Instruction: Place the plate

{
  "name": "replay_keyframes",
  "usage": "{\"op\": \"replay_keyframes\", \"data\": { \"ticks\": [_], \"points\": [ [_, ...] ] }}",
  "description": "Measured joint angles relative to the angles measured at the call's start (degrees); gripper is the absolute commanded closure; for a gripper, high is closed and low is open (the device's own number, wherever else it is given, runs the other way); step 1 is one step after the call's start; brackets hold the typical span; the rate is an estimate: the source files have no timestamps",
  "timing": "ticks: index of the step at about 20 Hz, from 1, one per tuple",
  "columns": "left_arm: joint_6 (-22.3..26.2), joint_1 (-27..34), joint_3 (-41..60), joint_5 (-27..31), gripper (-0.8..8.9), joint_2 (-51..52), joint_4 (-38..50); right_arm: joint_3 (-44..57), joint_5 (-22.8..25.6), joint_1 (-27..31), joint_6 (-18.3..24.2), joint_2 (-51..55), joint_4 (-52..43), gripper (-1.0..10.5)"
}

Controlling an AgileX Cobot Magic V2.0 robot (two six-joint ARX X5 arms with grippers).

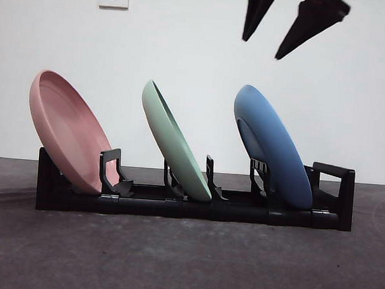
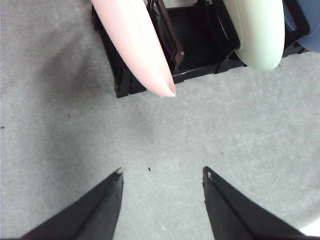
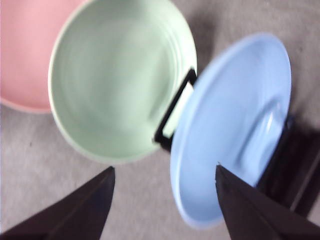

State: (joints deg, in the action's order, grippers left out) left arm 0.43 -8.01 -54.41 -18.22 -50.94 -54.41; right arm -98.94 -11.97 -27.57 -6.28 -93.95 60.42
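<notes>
Blue plate (image 1: 275, 150) in rack (image 1: 195, 204); right wrist view blurred. Right gripper (image 1: 293, 29) hangs above, jaws spread, empty; left gripper (image 2: 162, 175) likewise spread.

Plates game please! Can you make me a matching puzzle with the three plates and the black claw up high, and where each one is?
Things:
1. pink plate
2. green plate
3. blue plate
4. right gripper

Places (front view):
A. middle slot of the black rack
B. in the air, above the blue plate, jaws open and holding nothing
C. slot at the left end of the rack
D. slot nearest the right end of the rack

Pairs: 1-C, 2-A, 3-D, 4-B

All three plates lean the same way, tops tipped to the left.
</notes>
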Motion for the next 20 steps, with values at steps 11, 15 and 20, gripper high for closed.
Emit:
{"op": "replay_keyframes", "data": {
  "ticks": [11, 15, 20],
  "points": [
    [0.0, 0.0, 0.0, 0.0, 5.61, 0.0, 1.4, -1.46, 0.02, -0.09, 0.04, -9.22, -1.2, 8.4],
    [0.0, 0.0, 0.0, 0.0, 5.61, 0.0, 1.62, -1.46, -0.09, -0.07, 0.0, -9.25, -1.18, 9.3],
    [0.0, 0.0, 0.0, 0.0, 5.61, 0.0, 1.6, -1.51, -0.5, -0.13, -0.13, -9.25, -0.92, 9.3]
  ]
}}
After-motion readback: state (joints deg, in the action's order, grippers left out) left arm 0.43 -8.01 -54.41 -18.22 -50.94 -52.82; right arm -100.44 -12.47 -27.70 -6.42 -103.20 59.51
